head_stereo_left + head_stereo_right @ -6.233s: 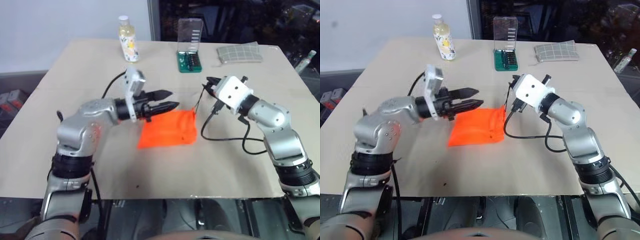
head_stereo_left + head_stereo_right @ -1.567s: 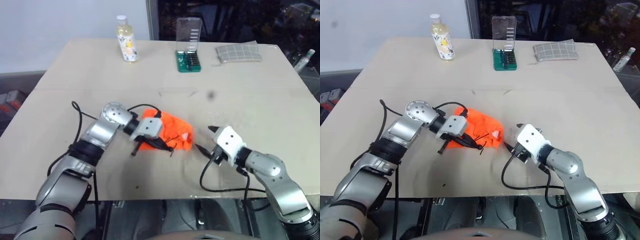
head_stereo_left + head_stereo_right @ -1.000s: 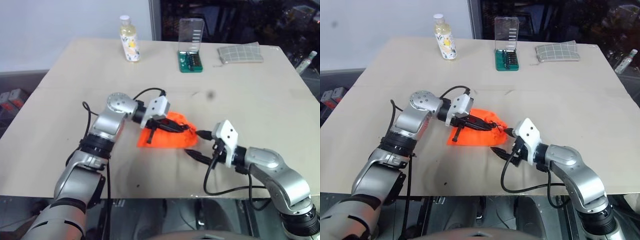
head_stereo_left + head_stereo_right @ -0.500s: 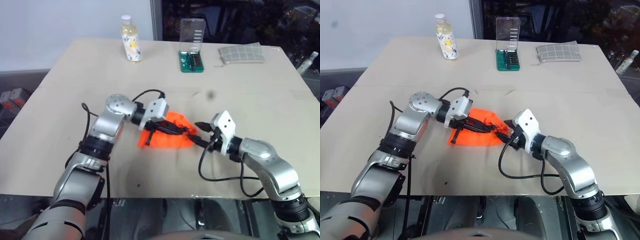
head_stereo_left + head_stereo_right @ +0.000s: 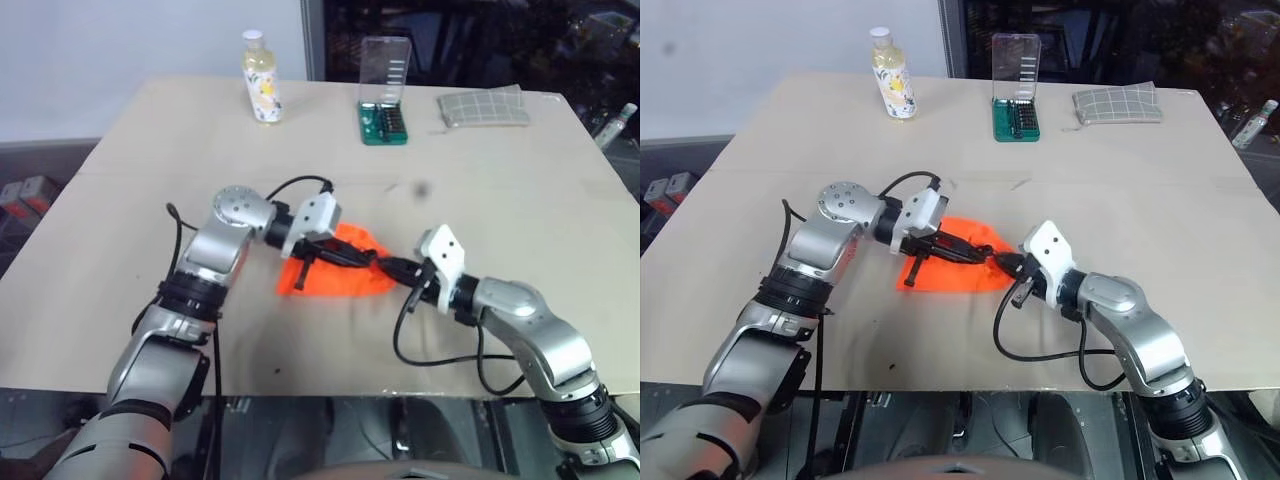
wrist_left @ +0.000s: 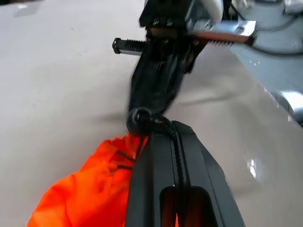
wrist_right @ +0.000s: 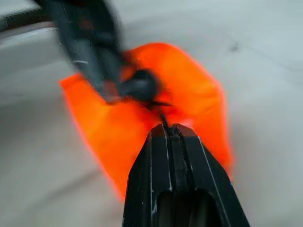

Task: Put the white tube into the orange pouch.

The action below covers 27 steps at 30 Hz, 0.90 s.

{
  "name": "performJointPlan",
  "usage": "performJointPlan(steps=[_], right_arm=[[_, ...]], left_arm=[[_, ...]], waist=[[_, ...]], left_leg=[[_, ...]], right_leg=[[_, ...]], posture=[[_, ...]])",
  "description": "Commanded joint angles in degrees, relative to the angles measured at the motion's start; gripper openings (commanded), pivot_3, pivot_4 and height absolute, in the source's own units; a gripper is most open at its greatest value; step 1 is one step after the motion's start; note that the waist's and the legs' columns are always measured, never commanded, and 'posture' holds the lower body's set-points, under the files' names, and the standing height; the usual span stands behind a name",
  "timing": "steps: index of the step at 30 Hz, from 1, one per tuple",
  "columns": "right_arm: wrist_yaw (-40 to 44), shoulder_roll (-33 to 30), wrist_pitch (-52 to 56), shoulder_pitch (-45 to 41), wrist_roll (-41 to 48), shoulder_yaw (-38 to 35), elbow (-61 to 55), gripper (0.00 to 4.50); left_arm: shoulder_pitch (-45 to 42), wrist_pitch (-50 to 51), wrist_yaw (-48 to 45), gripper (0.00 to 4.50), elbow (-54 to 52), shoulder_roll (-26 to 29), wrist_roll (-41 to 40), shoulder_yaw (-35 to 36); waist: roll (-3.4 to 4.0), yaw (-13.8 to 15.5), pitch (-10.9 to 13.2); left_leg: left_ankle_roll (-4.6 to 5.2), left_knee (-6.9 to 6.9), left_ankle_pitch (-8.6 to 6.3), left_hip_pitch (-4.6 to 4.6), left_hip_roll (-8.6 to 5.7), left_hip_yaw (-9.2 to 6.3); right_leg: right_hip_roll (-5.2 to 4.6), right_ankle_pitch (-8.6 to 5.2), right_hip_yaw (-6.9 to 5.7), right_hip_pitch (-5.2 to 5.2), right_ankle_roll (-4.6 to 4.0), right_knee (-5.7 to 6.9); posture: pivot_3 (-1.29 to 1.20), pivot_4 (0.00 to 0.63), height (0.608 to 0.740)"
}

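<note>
Both grippers, left (image 5: 372, 262) and right (image 5: 392, 267), are clamped on black drawstring cords at the orange pouch (image 5: 335, 275) mouth, fingertips nearly meeting.

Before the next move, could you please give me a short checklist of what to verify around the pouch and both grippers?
1. Left gripper shut at the orange pouch's mouth: ok, closed on the black drawstring cord.
2. Right gripper shut: ok, closed at the same corner; whether it pinches cord or fabric, cannot tell.
3. Pouch resting on the table: ok, between both arms.
4. Pouch mouth pulled open: not ok, still bunched.
5. White tube located: cannot tell.
6. Bottle, bit case and grey gridded pad out of the way: ok, at the far edge.
</note>
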Motion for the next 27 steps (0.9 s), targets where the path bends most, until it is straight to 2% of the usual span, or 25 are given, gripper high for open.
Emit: performJointPlan(steps=[1, 2, 4, 5, 10, 13, 18, 27], right_arm=[[-3.69, -1.36, -2.95, -2.14, -3.29, -3.51, -4.12, 0.0], [-4.89, -1.49, -3.29, -2.69, -4.16, -4.14, -4.74, 0.0], [-6.92, -1.54, -3.75, -4.19, -5.57, -5.32, -5.87, 0.0], [-7.31, -2.15, -4.58, -4.83, -6.88, -5.25, -6.13, 0.0], [-8.1, -4.45, -8.08, -7.3, -11.14, -4.89, -6.33, 0.0], [-7.93, -5.02, -8.79, -8.51, -11.8, -5.23, -6.65, 0.0], [-7.04, -5.72, -8.42, -9.01, -11.8, -5.05, -7.67, 0.0], [-6.21, -6.33, -6.19, -10.09, -10.9, -5.43, -9.64, 0.0]], left_arm=[[0.87, 7.09, 3.77, 0.52, -4.43, -0.69, -4.01, 3.31], [1.37, 9.24, 4.95, 0.77, -5.56, -0.98, -4.96, 3.83], [1.51, 15.86, 9.35, 1.82, -8.09, -2.38, -7.5, 5.57], [1.09, 18.71, 11.39, 2.08, -8.89, -2.87, -8.25, 6.26], [-3.45, 30.28, 19.72, 2.08, -9.18, -6.13, -13.47, 11.0], [-6.68, 33.46, 24.4, 2.08, -7.27, -8.63, -14.77, 13.02], [-7.01, 28.16, 28.2, 2.08, -7.08, -12.21, -11.83, 11.42], [-6.58, 21.8, 29.08, 2.08, -5.31, -13.78, -8.17, 8.13]], waist=[[0.0, -0.01, 0.0], [0.0, -0.02, 0.0], [0.0, 0.0, 0.0], [0.0, 0.02, 0.01], [0.0, 0.04, 0.01], [0.0, 0.02, 0.01], [0.0, 0.0, 0.01], [0.0, 0.01, 0.01]], left_leg=[[0.0, 0.0, 0.0, 0.0, 0.0, -0.01], [0.0, 0.0, 0.0, 0.0, 0.01, -0.02], [0.0, -0.01, 0.0, -0.01, 0.0, -0.01], [0.0, -0.01, 0.0, -0.01, 0.0, -0.02], [0.0, 0.02, 0.0, -0.01, -0.06, -0.04], [0.0, 0.02, 0.0, -0.01, -0.07, -0.04], [0.0, 0.02, 0.0, 0.0, -0.11, -0.03], [0.0, 0.02, 0.0, 0.01, -0.1, -0.01]], right_leg=[[0.01, 0.0, 0.0, 0.0, 0.01, 0.0], [0.02, 0.02, 0.0, 0.0, 0.04, 0.0], [0.02, 0.09, 0.0, -0.01, 0.16, 0.0], [0.03, 0.1, 0.0, -0.01, 0.17, 0.0], [0.04, 0.1, 0.0, 0.0, 0.2, 0.01], [0.04, 0.1, 0.0, 0.0, 0.2, 0.01], [0.03, 0.12, 0.01, 0.03, 0.21, -0.01], [0.03, 0.11, 0.01, 0.03, 0.16, -0.01]], posture=[[0.0, 0.15, 0.74], [0.0, 0.15, 0.74], [0.0, 0.15, 0.74], [0.0, 0.15, 0.74], [0.0, 0.15, 0.74], [0.0, 0.15, 0.74], [0.0, 0.15, 0.74], [0.0, 0.15, 0.74]])
